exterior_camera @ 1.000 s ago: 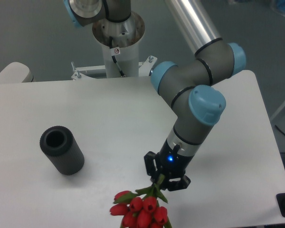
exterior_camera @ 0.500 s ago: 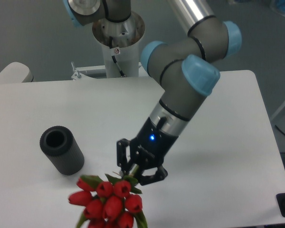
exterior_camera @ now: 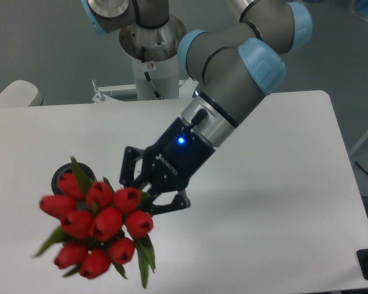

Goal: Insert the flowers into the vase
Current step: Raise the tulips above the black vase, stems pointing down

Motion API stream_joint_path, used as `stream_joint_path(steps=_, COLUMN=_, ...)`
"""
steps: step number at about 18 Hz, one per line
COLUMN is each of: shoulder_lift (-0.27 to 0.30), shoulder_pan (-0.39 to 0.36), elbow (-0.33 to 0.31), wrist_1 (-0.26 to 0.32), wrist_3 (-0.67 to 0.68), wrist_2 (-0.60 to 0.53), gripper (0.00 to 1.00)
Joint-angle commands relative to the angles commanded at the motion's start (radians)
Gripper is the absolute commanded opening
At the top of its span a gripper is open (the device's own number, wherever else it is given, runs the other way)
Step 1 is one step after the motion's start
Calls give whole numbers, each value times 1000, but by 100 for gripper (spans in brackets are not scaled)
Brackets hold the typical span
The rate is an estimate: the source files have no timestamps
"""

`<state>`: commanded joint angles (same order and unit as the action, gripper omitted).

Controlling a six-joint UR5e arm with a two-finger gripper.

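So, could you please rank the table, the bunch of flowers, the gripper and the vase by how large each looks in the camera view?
1. table
2. flowers, raised nearer the camera, so probably enlarged
3. gripper, shut on the stems
4. vase, mostly hidden behind the flowers; only a sliver shows, so its rank is unsure

Arm reaches down-left over table; claw (exterior_camera: 142, 195) tilted toward camera, fingers clamped on flower stems.

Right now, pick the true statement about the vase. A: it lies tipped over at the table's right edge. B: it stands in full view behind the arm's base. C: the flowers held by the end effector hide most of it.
C: only a sliver of the vase rim shows behind the flowers, which the end effector holds in front of it.
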<state>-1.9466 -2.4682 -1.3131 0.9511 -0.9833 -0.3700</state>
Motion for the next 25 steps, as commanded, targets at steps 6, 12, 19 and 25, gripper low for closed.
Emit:
stream_joint_path(steps=6, shoulder_lift=29, shoulder_pan=2, elbow=-37, wrist_1=0, wrist_3=0, wrist_2=143, gripper=0)
stream_joint_path(steps=12, shoulder_lift=69, shoulder_pan=5, elbow=-121, wrist_1=0, wrist_3=0, wrist_2=223, gripper=0)
stream_joint_path(steps=19, shoulder_lift=117, shoulder_pan=29, elbow=-242, wrist_1=-23, wrist_3=-34, wrist_2=318, gripper=0)
stream_joint_path(steps=25, shoulder_lift=150, shoulder_pan=57, elbow=-359, wrist_1=-84, wrist_3=-126, wrist_2=316, gripper=0)
